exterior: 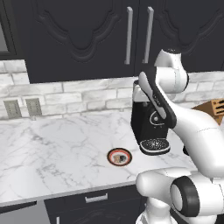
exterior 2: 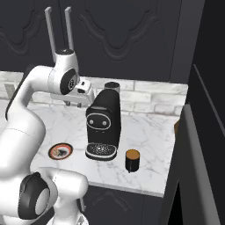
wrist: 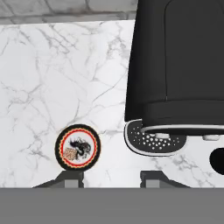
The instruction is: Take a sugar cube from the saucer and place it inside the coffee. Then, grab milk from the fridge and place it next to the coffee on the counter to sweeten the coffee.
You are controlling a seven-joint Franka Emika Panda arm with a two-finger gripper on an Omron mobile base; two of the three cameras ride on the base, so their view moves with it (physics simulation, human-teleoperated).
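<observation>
The saucer (wrist: 78, 147) lies on the white counter (wrist: 39, 78), left of the black coffee machine (wrist: 179, 65). A small pale sugar cube (wrist: 69, 153) sits on the saucer's left part. My gripper (wrist: 111, 178) hangs high above the counter, just near of the saucer and the machine's drip tray (wrist: 155, 141). It is open, with nothing between its fingers. The saucer (exterior: 119, 156) also shows in front of the machine (exterior: 146, 120). The coffee (exterior 2: 132, 159), a dark mug with a brown top, stands right of the machine (exterior 2: 103, 125). The fridge (exterior 2: 200, 145) rises at the counter's right end. The milk is out of view.
Black upper cabinets (exterior: 87, 35) with silver handles hang over a white brick backsplash with two wall outlets (exterior: 22, 107). A wooden knife block (exterior: 214, 109) stands at the back right. My own arm (exterior: 175, 118) crosses in front of the machine.
</observation>
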